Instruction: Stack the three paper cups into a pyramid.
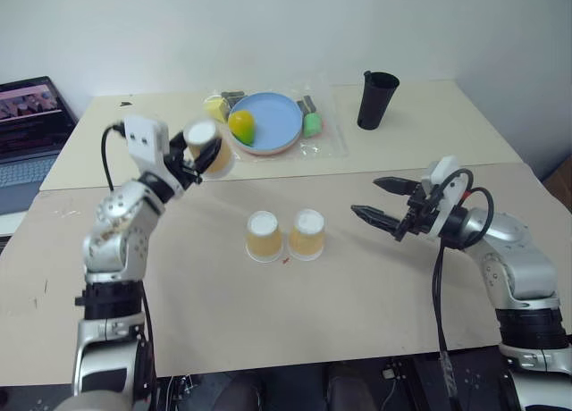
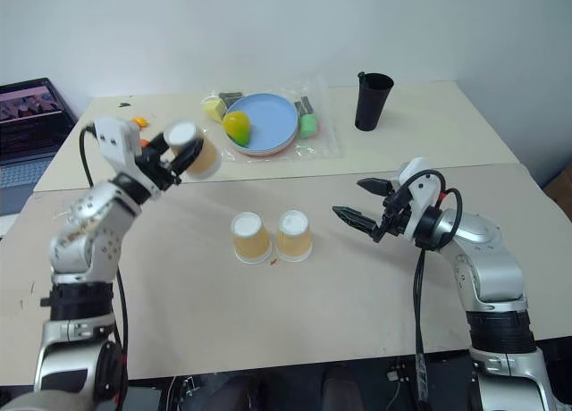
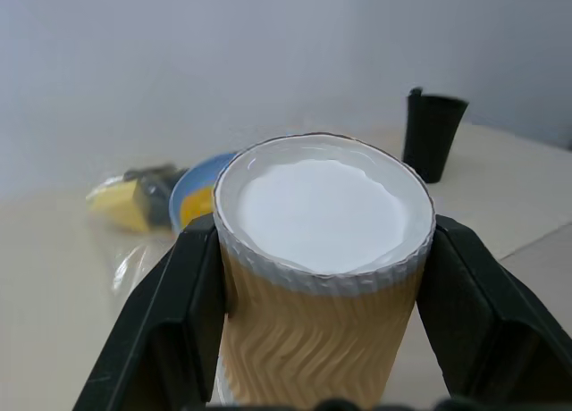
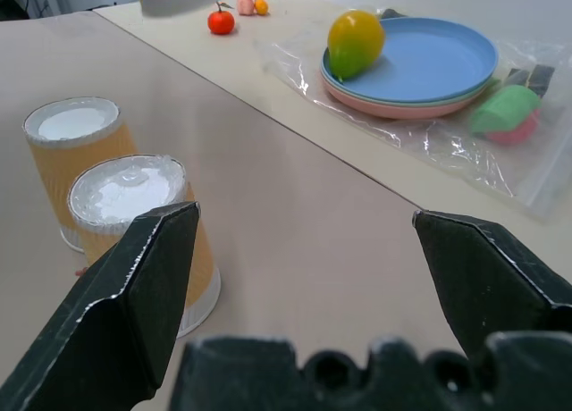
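In the left eye view we see the left gripper (image 1: 198,156) in the upper left of the frame, raised off the table and clamped on one small tapered paper cup with pale yellow-orange sides and a white base (image 1: 209,146). The cup is upside down and tilted. At the centre of the frame two more matching paper cups (image 1: 264,236) (image 1: 307,233) stand upside down on the beige table (image 1: 357,286), just beside each other. The right gripper (image 1: 382,201) hangs at centre right, its black fingers spread wide and holding nothing. A tall black cup (image 1: 377,99) stands at the upper right; a round blue plate (image 1: 268,122) with a yellow-green fruit (image 1: 241,126) sits at upper centre, and an open laptop (image 1: 31,130) sits at the left edge.

In the left wrist view we see the two black fingers (image 3: 170,313) pressed on either side of the held cup, its white base filling the centre.

In the right wrist view we see the open fingers (image 4: 134,295) in the lower corners, the two standing cups at the left, and the plate on clear plastic wrap (image 4: 420,143) at the upper right.
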`<state>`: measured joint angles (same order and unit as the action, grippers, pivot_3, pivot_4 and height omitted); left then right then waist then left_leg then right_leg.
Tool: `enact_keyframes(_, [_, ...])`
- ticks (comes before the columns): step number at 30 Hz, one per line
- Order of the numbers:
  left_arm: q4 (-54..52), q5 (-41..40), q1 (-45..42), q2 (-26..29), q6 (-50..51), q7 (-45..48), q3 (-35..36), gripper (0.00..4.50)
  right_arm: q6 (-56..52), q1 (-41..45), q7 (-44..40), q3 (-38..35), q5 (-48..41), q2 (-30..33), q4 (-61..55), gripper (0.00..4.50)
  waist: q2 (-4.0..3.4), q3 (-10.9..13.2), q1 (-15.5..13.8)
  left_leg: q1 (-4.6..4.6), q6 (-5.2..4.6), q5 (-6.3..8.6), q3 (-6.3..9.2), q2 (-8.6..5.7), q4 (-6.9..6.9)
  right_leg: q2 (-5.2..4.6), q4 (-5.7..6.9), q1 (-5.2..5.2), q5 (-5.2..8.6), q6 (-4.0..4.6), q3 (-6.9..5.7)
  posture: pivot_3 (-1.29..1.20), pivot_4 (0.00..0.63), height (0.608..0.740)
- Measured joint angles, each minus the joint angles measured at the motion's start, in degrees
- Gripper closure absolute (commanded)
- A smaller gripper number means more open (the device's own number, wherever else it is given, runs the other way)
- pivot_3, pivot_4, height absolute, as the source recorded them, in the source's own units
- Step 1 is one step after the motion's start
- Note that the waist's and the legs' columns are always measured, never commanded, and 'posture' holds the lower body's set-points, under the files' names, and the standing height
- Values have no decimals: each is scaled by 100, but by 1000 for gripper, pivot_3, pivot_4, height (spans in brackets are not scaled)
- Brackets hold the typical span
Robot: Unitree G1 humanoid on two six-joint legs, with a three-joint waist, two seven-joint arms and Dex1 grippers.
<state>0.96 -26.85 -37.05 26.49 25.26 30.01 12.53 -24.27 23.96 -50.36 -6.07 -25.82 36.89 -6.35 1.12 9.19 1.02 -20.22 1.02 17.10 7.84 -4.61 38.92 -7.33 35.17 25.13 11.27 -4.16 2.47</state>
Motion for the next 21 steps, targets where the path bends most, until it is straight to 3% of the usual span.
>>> enact_keyframes(10, [-276, -2064, -865, 285, 2403, 1127, -26, 1959, 52, -852, -478, -66, -46, 679, -1059, 0, 1, 1, -7, -1, -3, 2, -1, -7, 10, -2, -9, 3, -2, -4, -2, 0, 150, 740])
enact_keyframes(21, [130, -2118, -1282, 374, 2730, 2104, -635, 1959, -849, -1049, -429, -415, -1154, 993, -2296, 0, 2, 2, -7, -1, -2, 1, -2, -7, 11, -2, -8, 2, -2, -3, -1, 0, 150, 740])
